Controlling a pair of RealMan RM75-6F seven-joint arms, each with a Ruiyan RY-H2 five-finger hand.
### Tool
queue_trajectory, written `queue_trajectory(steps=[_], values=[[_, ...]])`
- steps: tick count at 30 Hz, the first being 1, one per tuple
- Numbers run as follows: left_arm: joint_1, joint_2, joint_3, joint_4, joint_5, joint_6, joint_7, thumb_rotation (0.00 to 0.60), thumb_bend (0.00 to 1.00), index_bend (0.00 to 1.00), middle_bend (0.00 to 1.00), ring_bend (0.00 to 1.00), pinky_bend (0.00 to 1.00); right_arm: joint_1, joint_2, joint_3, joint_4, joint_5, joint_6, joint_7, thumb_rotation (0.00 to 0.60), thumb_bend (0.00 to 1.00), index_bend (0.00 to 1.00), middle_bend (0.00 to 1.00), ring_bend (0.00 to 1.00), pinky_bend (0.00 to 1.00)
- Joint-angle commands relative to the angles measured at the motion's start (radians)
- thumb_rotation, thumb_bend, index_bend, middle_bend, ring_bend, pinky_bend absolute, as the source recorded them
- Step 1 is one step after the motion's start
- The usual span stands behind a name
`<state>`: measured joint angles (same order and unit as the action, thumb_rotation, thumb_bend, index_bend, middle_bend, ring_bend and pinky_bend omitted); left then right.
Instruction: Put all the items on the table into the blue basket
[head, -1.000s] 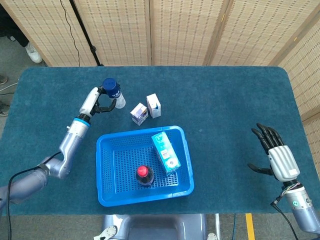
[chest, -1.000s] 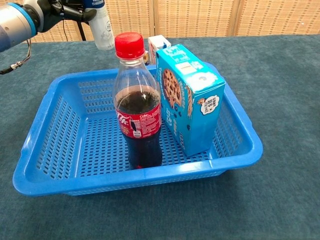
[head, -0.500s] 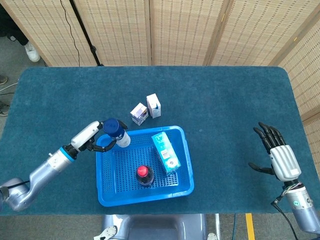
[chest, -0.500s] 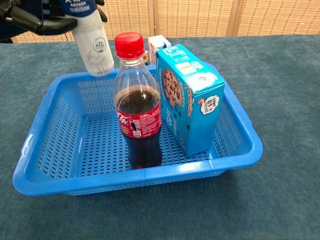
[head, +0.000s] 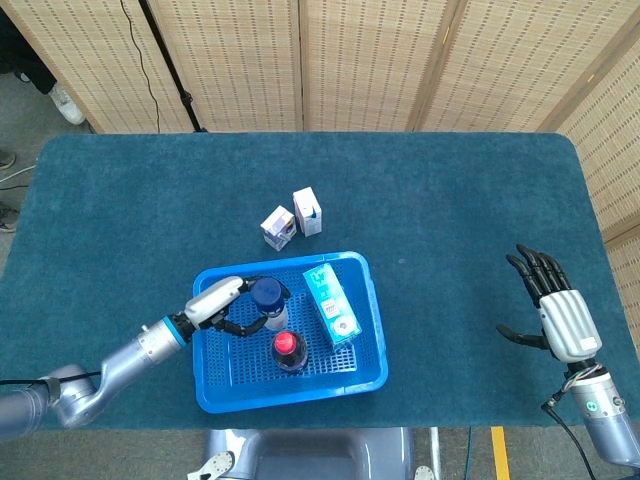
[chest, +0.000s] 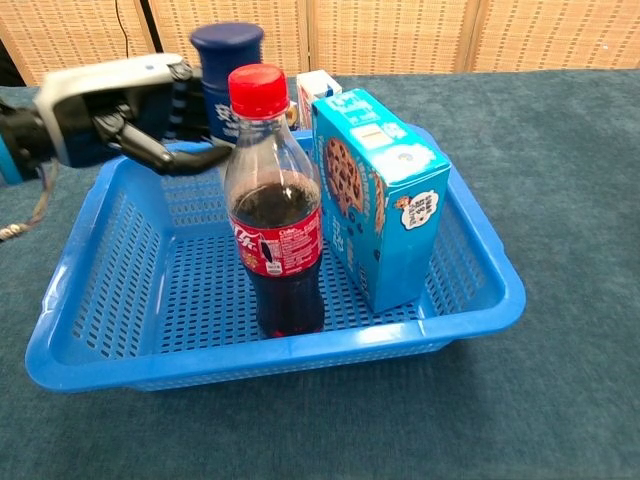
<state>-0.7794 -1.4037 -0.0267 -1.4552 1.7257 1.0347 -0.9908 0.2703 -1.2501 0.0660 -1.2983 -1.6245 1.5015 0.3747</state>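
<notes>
My left hand (head: 224, 303) (chest: 128, 110) grips a white bottle with a blue cap (head: 268, 296) (chest: 226, 60), held upright inside the blue basket (head: 214, 388) (chest: 90, 350), just behind the cola bottle (head: 288, 350) (chest: 274, 235). A teal cookie box (head: 331, 302) (chest: 378, 195) stands in the basket's right half. Two small cartons (head: 278, 226) (head: 307, 210) stand on the cloth behind the basket; one carton (chest: 318, 88) peeks over the cookie box in the chest view. My right hand (head: 553, 309) hovers open at the table's right edge.
Blue cloth covers the table (head: 450, 200). Woven screens (head: 370, 60) stand behind it. The basket's left half holds bare mesh floor (chest: 170, 290).
My left hand carried the blue-capped bottle from beyond the basket's left rear corner toward me and slightly rightward into the basket, beside the cola bottle. The right hand stayed still.
</notes>
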Motion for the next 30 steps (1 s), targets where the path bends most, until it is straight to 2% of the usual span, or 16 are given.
queue_trajectory(steps=[1,2,3,5,8,11,15,24,28,30], values=[[-0.015,-0.047,0.009,0.035,-0.008,-0.013,0.031,0.6,0.54,0.31,0.15,0.08,0.24,0.0,0.0,0.0,0.001,0.001,-0.001,0.0,0.6,0.0,0.04,0.0,0.0,0.05],[-0.019,-0.055,0.014,0.043,-0.004,-0.018,0.039,0.6,0.52,0.17,0.06,0.02,0.13,0.0,0.0,0.0,0.002,0.001,-0.002,0.001,0.6,0.0,0.04,0.0,0.0,0.05],[-0.023,-0.059,0.019,0.049,-0.001,-0.022,0.044,0.6,0.5,0.08,0.02,0.0,0.06,0.0,0.0,0.0,0.002,0.002,-0.002,0.001,0.6,0.0,0.04,0.0,0.0,0.05],[-0.03,-0.062,0.028,0.056,0.003,-0.031,0.047,0.6,0.46,0.0,0.0,0.0,0.0,0.0,0.0,0.001,0.003,0.003,-0.002,0.002,0.6,0.0,0.04,0.0,0.0,0.05],[-0.041,-0.062,0.041,0.063,0.01,-0.036,0.041,0.6,0.38,0.0,0.0,0.0,0.0,-0.001,0.0,0.002,0.005,0.005,-0.002,0.003,0.6,0.0,0.04,0.0,0.0,0.05],[-0.039,-0.06,0.046,0.066,0.013,-0.015,0.036,0.6,0.35,0.0,0.0,0.0,0.0,-0.001,0.0,0.002,0.007,0.006,-0.002,0.005,0.6,0.0,0.04,0.0,0.0,0.05],[-0.031,-0.041,0.052,0.054,0.018,0.027,0.02,0.6,0.35,0.0,0.0,0.0,0.0,-0.001,0.001,0.002,0.007,0.006,-0.001,0.005,0.6,0.0,0.04,0.0,0.0,0.05],[0.007,0.067,0.042,0.003,0.019,0.158,-0.006,0.6,0.35,0.0,0.0,0.0,0.0,-0.002,0.001,0.001,0.003,0.001,0.003,0.001,0.6,0.0,0.04,0.0,0.0,0.05],[0.026,0.121,0.018,-0.007,-0.034,0.167,0.082,0.6,0.35,0.0,0.0,0.0,0.0,-0.003,0.001,0.0,-0.001,-0.001,0.005,-0.001,0.6,0.0,0.04,0.0,0.0,0.05],[0.037,0.147,-0.008,-0.01,-0.102,0.143,0.179,0.6,0.33,0.0,0.0,0.0,0.0,-0.003,0.002,0.0,-0.003,-0.003,0.006,-0.002,0.6,0.0,0.04,0.0,0.0,0.05]])
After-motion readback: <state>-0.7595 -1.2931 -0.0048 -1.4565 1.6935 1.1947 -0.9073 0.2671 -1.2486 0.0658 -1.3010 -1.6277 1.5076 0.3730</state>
